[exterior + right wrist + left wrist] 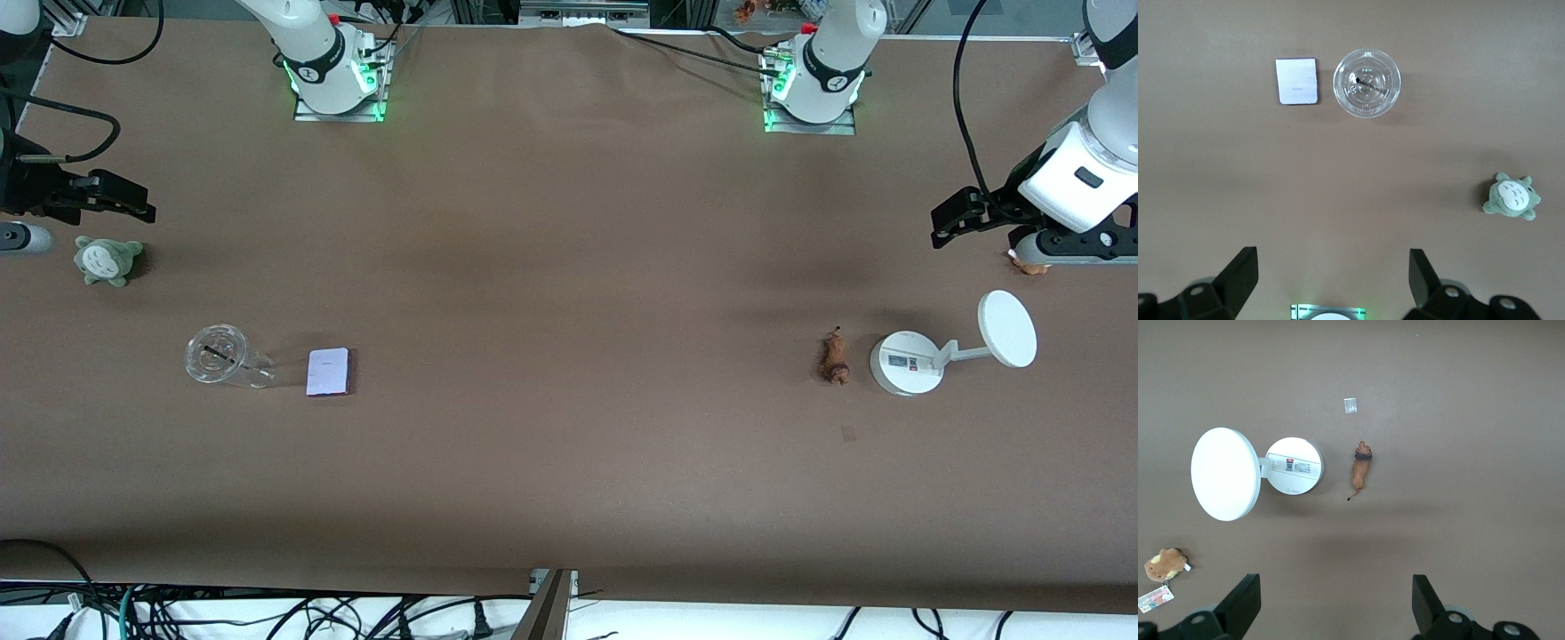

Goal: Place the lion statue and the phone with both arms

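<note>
The lion statue (834,357), a tiny orange-brown figurine, lies on the brown table beside the white stand; it also shows in the left wrist view (1361,468). The phone (328,371), a flat pale lavender rectangle, lies beside a clear cup toward the right arm's end; it also shows in the right wrist view (1297,81). My left gripper (949,227) hangs open and empty high over the left arm's end, near the brown plush (1336,587). My right gripper (133,206) hangs open and empty over the right arm's end, near the grey-green plush (1331,260).
A white round-based stand (907,362) with a disc (1225,474) stands next to the lion. A brown plush with a card tag (1165,564) lies under the left arm. A clear plastic cup (222,356) and a grey-green plush (107,260) lie near the phone.
</note>
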`<state>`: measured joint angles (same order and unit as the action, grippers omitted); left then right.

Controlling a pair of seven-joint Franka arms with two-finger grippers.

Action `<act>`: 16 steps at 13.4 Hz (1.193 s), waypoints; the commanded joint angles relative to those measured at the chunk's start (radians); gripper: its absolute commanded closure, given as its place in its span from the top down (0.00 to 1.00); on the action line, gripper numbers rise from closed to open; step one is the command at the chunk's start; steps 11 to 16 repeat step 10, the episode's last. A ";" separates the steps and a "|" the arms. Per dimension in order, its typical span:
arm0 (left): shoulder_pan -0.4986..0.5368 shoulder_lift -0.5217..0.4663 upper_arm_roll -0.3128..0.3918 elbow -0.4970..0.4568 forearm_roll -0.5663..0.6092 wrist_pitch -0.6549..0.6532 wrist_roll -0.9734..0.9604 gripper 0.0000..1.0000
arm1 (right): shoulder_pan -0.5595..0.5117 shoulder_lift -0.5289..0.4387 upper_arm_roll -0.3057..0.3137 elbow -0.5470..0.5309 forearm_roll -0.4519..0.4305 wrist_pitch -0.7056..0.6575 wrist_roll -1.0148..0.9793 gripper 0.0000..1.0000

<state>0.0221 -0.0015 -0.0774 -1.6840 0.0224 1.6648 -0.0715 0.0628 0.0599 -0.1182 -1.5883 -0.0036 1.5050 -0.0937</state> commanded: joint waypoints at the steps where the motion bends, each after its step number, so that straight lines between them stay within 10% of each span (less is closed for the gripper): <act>1: -0.004 -0.015 0.008 -0.011 -0.021 -0.005 0.024 1.00 | -0.018 0.012 0.017 0.031 -0.018 -0.026 0.002 1.00; 16: -0.007 -0.015 0.007 -0.011 -0.016 -0.005 0.024 1.00 | -0.020 0.012 0.015 0.031 -0.018 -0.020 0.002 1.00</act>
